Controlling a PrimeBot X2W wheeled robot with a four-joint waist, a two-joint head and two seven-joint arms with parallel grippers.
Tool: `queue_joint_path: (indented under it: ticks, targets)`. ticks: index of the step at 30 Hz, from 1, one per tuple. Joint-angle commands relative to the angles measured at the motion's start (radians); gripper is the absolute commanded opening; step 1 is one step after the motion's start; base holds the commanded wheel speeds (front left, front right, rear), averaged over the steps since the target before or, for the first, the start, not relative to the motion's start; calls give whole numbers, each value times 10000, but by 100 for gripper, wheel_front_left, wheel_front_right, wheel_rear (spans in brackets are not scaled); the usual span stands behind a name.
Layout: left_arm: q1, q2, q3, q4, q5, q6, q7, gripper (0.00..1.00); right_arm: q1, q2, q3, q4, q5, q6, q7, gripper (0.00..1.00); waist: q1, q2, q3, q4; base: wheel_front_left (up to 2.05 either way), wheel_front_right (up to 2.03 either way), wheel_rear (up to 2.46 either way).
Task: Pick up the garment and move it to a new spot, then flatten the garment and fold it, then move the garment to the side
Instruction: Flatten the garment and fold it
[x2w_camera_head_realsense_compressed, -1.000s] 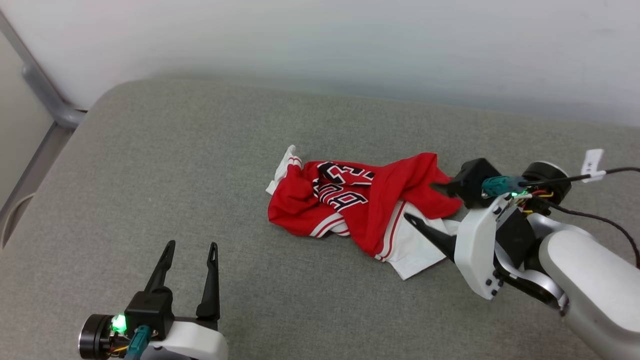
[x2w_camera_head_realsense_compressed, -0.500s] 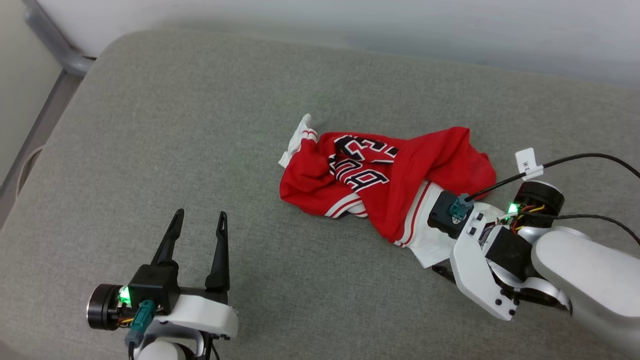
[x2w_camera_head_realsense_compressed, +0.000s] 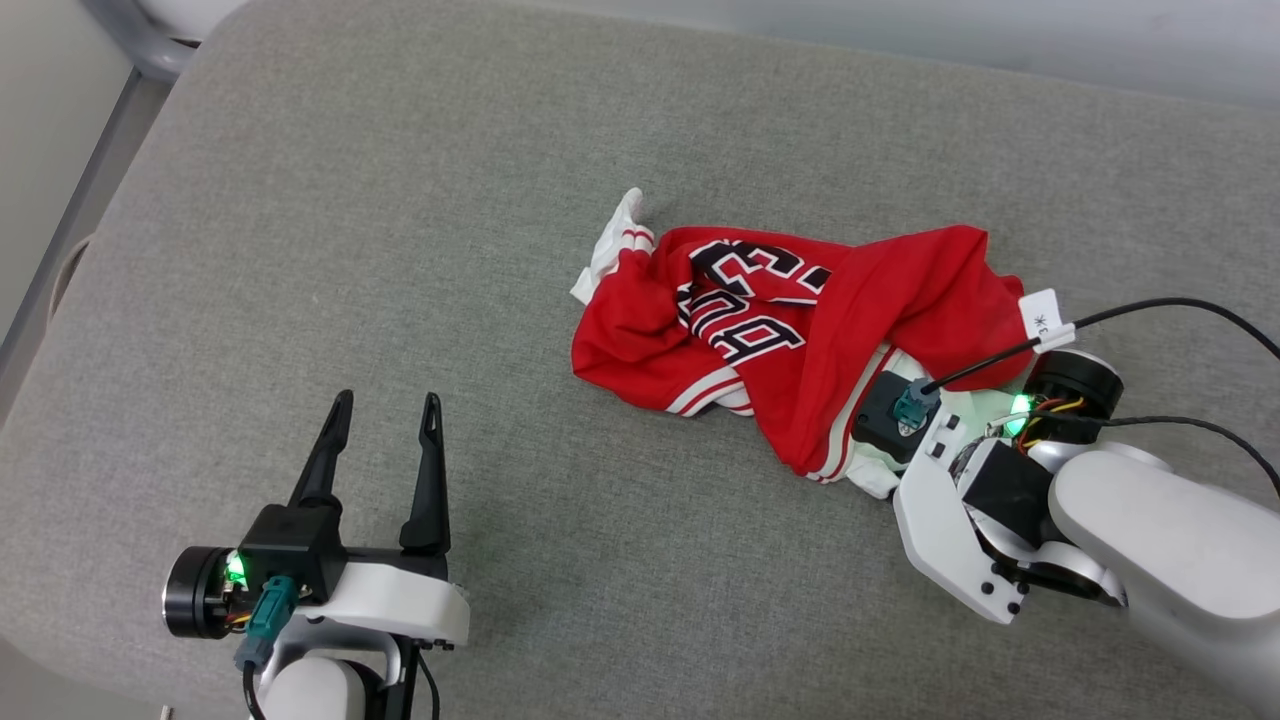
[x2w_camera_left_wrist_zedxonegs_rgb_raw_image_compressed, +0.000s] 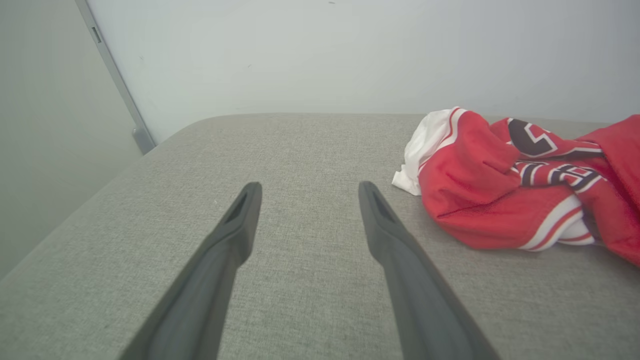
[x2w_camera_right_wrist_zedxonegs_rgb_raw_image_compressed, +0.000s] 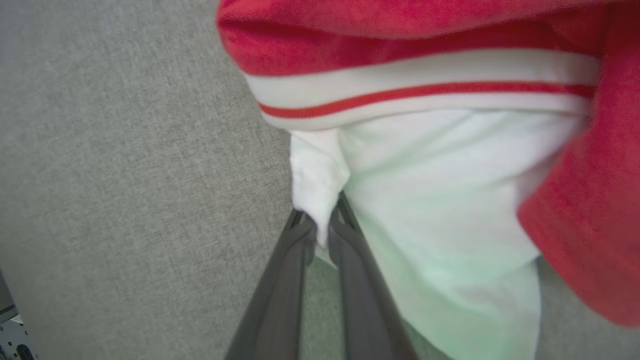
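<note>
A crumpled red jersey (x2w_camera_head_realsense_compressed: 800, 320) lies right of centre on a grey cushion (x2w_camera_head_realsense_compressed: 350, 200). The right gripper (x2w_camera_right_wrist_zedxonegs_rgb_raw_image_compressed: 320, 220) is pinched on a fold of its white sleeve (x2w_camera_right_wrist_zedxonegs_rgb_raw_image_compressed: 425, 200). The left gripper (x2w_camera_head_realsense_compressed: 387, 400) hovers well apart, fingers spread, holding nothing.

Garment (x2w_camera_head_realsense_compressed: 800, 345) shows "23" — other lettering illegible.

garment (x2w_camera_head_realsense_compressed: 860, 300) on cushion (x2w_camera_head_realsense_compressed: 400, 250), left gripper (x2w_camera_head_realsense_compressed: 387, 400) well to its left
</note>
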Motion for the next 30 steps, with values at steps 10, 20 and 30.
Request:
queue_joint_path:
  ticks: [10,20,30]
  targets:
    - [549,7,369,90,316,-51,-26,100,515,-108,144,-275,654,-16,-1992,0,1,0,-1140,-608,0,0,0]
    - [1384,141,579,127,438,-81,-26,100,2370,-719,-348,-1892,1184,-14,-2882,0,1,0,-2304,-1207,0,0,0]
    - [1968,220,635,47,503,2,-26,100,5655,-1176,-2784,-3866,1335,-14,-3132,0,1,0,-2953,-1593,0,0,0]
